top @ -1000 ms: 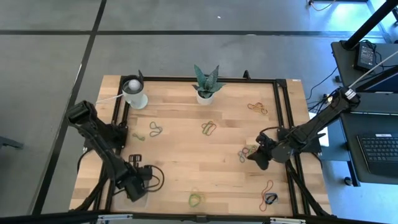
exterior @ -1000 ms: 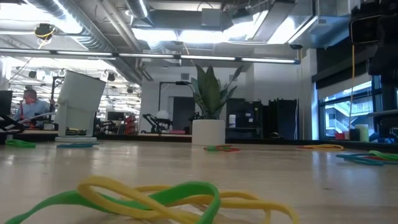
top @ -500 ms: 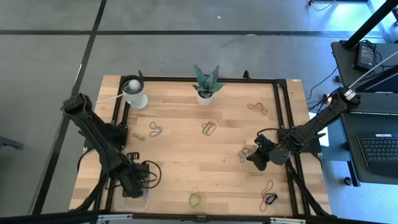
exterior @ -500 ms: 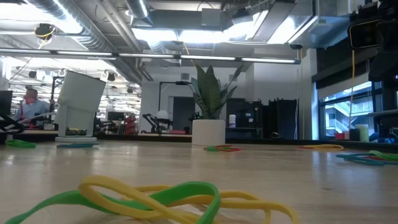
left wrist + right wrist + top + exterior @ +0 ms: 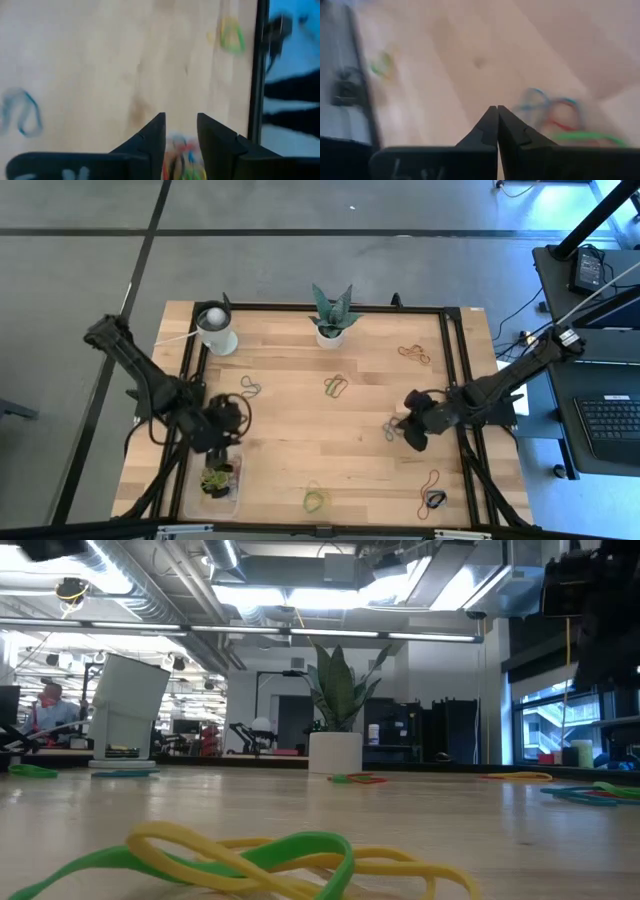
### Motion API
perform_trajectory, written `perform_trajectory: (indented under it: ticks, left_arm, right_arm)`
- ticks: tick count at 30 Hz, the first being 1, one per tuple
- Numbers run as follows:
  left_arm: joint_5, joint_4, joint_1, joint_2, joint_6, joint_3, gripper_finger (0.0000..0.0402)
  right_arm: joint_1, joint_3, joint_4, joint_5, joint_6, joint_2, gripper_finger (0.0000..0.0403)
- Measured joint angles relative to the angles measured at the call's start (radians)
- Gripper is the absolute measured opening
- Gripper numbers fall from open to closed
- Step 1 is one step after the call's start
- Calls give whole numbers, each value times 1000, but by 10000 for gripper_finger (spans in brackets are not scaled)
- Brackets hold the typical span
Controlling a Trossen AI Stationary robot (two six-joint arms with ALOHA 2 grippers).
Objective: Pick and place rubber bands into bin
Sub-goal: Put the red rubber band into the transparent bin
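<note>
The bin, a clear tub near the table's near left corner, holds a heap of rubber bands. My left gripper hangs just beyond the bin's far end, open and with nothing between its fingers; the bin's bands show blurred below the gap. My right gripper is shut at the table's right, beside a cluster of blue, red and green bands lying flat on the wood. More loose bands lie at the middle and near edge.
A white cup and a potted plant stand at the far edge. Other bands lie at the far right, left and near right, beside a small black block. A black frame rail borders the table.
My left gripper has risen from over the bin and drawn back toward the table's far edge, uncovering the bin with its heap of bands. The bin has stayed in place.
</note>
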Motion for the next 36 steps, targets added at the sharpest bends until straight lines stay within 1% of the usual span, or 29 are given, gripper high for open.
perform_trajectory:
  ticks: [3,7,10,12,15,19,23,26,31,36]
  left_arm:
    - [-45,6,74,6,88,54,92]
    - [-65,9,185,25,188,103,76]
    - [-67,33,265,41,214,119,66]
    - [-69,79,311,55,237,118,62]
    - [-69,148,363,79,285,118,59]
    - [-66,221,407,116,330,118,59]
    - [-45,256,431,153,330,118,59]
    - [-44,270,435,177,325,118,59]
    - [-43,316,435,216,323,118,59]
    - [-43,348,435,245,322,118,59]
  right_arm:
    - [-47,79,-226,-47,-94,19,0]
    - [-100,186,-504,-46,-208,54,0]
    - [-140,234,-644,-46,-275,72,2]
    - [-163,244,-689,-47,-303,80,11]
    - [-187,232,-668,-86,-373,83,37]
    - [-218,189,-598,-125,-433,108,83]
    - [-237,138,-523,-151,-484,145,125]
    - [-249,101,-466,-158,-490,172,144]
    - [-255,41,-356,-181,-528,204,149]
    - [-257,0,-260,-189,-533,228,130]
